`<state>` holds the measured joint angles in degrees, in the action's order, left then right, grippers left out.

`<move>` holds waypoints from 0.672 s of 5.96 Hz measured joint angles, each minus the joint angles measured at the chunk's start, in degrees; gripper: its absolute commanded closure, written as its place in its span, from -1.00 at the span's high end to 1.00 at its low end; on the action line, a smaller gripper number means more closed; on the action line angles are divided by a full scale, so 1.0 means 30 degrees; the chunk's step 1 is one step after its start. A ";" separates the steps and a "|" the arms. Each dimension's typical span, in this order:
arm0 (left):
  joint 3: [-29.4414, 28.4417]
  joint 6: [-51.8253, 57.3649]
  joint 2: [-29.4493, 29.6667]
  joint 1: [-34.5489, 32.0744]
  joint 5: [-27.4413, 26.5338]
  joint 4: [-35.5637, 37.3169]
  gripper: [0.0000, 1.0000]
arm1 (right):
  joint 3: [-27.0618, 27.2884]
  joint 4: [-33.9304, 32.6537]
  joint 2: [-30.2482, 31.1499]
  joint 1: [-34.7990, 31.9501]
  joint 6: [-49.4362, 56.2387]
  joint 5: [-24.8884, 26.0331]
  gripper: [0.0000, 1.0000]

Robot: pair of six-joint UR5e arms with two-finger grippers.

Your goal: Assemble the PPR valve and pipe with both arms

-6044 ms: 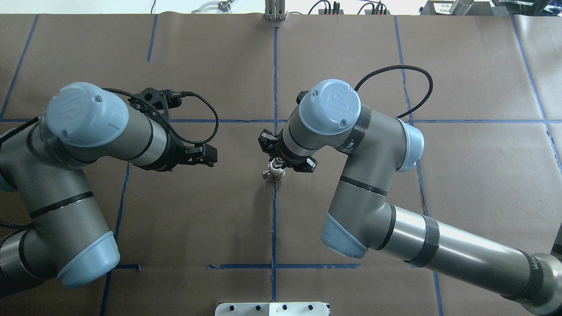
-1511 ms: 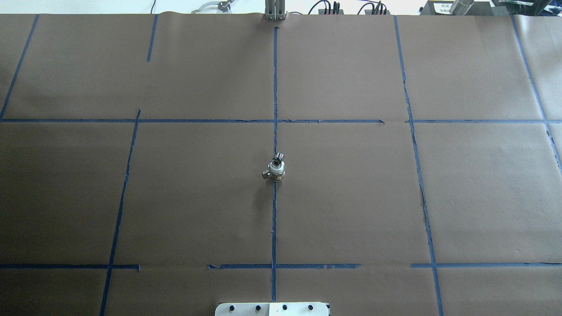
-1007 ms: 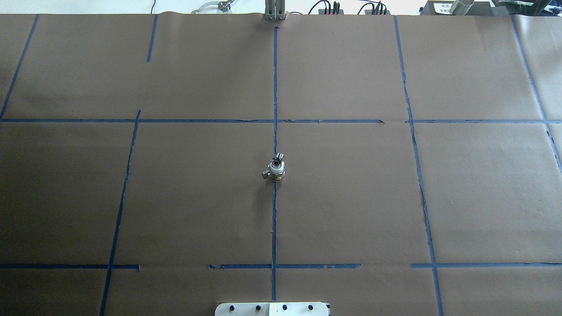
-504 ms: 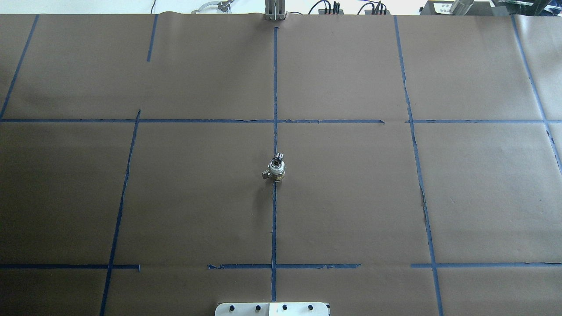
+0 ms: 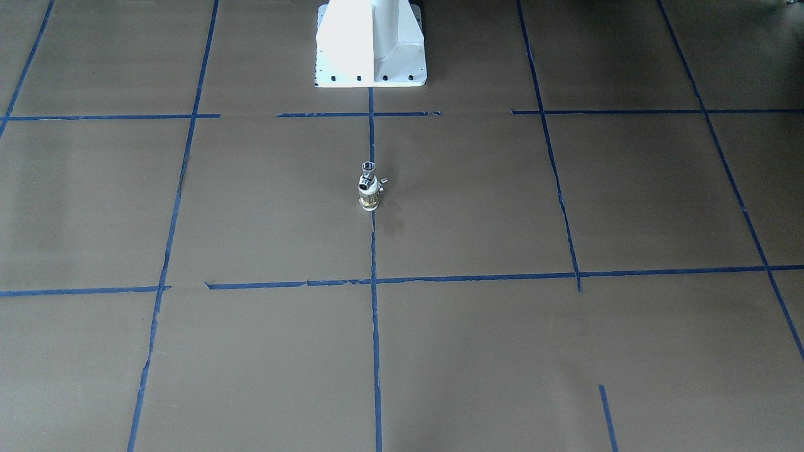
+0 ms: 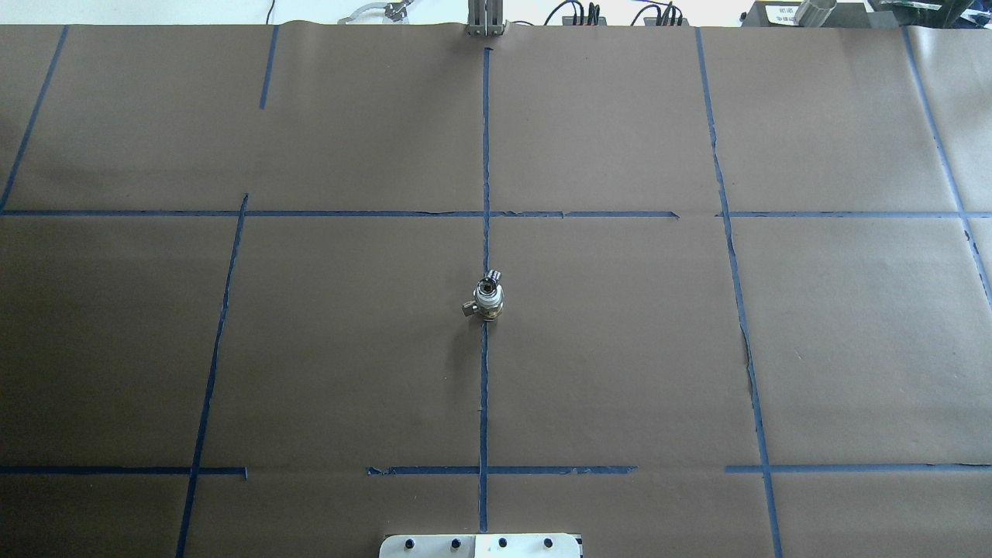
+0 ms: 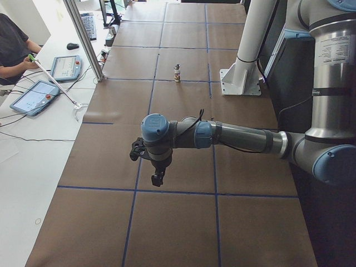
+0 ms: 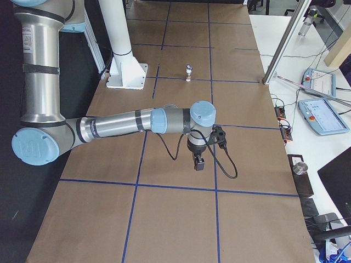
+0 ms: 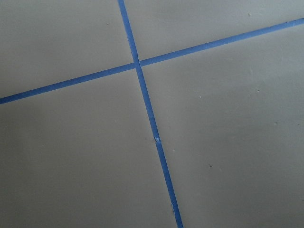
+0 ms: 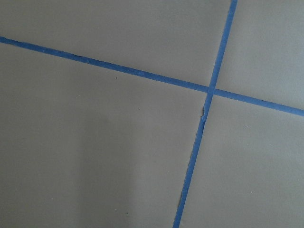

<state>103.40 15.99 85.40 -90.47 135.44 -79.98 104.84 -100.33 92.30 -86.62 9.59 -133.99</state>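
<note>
At the middle of the table, on the centre line of blue tape, I count one PPR valve and one pipe, joined into a single upright stack. The valve stands on its white lower end, with a brass band above it and a tiny metal stub pointing toward the robot's left. The pipe sits on top of it, touching it: a small, shiny chrome piece with an open round mouth facing up and slightly toward the pedestal. Nothing is holding the stack.

I count two arms. Both are well away from the stack, toward the table's ends, and I see them only in the side views. The left arm reaches out low over the paper, with the left gripper pointing down. The right arm does the same at the other end, with the right gripper pointing down. From these views I cannot tell whether either pair of fingers is parted or closed. Both wrist cameras show only brown paper and crossing tape.
</note>
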 measured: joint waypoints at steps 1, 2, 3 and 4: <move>0.0011 -0.0020 0.0005 0.0007 0.0173 -0.0001 1.00 | 0.0042 -0.0151 -0.0035 0.0051 0.0122 0.0323 1.00; 0.0008 -0.0053 0.0019 0.0008 0.0599 -0.0001 1.00 | 0.0142 -0.0180 -0.0028 0.0269 0.0216 0.0907 1.00; 0.0002 -0.0075 0.0029 0.0009 0.0955 -0.0001 1.00 | 0.0247 -0.0179 -0.0015 0.0537 0.0502 0.1523 1.00; 0.0001 -0.0075 0.0035 0.0009 0.1082 -0.0001 1.00 | 0.0271 -0.0166 0.0014 0.0666 0.0976 0.1916 1.00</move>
<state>103.41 15.76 85.51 -90.44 138.68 -79.98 105.65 -100.83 92.34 -84.63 12.52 -128.24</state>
